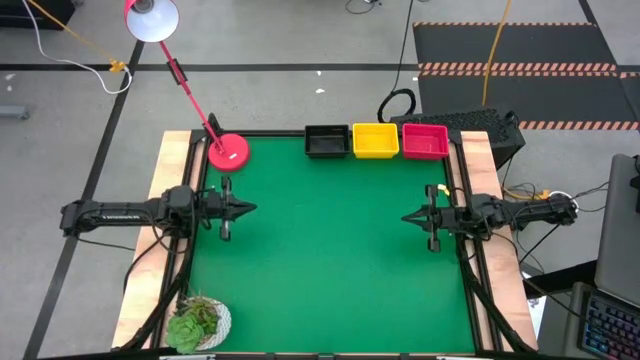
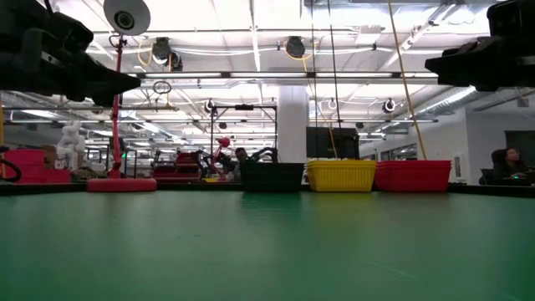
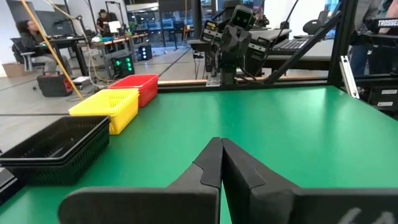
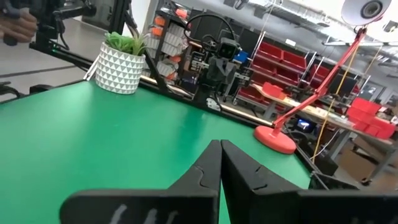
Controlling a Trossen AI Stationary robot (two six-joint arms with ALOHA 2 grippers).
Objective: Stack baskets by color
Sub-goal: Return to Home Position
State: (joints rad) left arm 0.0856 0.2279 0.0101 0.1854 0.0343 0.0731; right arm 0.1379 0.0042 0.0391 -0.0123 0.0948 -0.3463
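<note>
Three stacks of baskets stand in a row on their bases along the far edge of the green table: black (image 1: 327,141), yellow (image 1: 375,140), red-pink (image 1: 425,140). They also show in the low view: black (image 2: 272,176), yellow (image 2: 341,176), red-pink (image 2: 413,176). In the left wrist view the black stack (image 3: 55,149) shows layered rims. My left gripper (image 1: 252,209) hovers shut at the table's left side, pointing level toward the middle. My right gripper (image 1: 406,217) hovers shut at the right side, facing it. Neither holds anything.
A pink lamp base (image 1: 228,151) sits at the far left corner, its arm slanting up and away. A potted green plant (image 1: 197,322) stands at the near left corner. Green mat (image 1: 330,260) lies bare between the two grippers.
</note>
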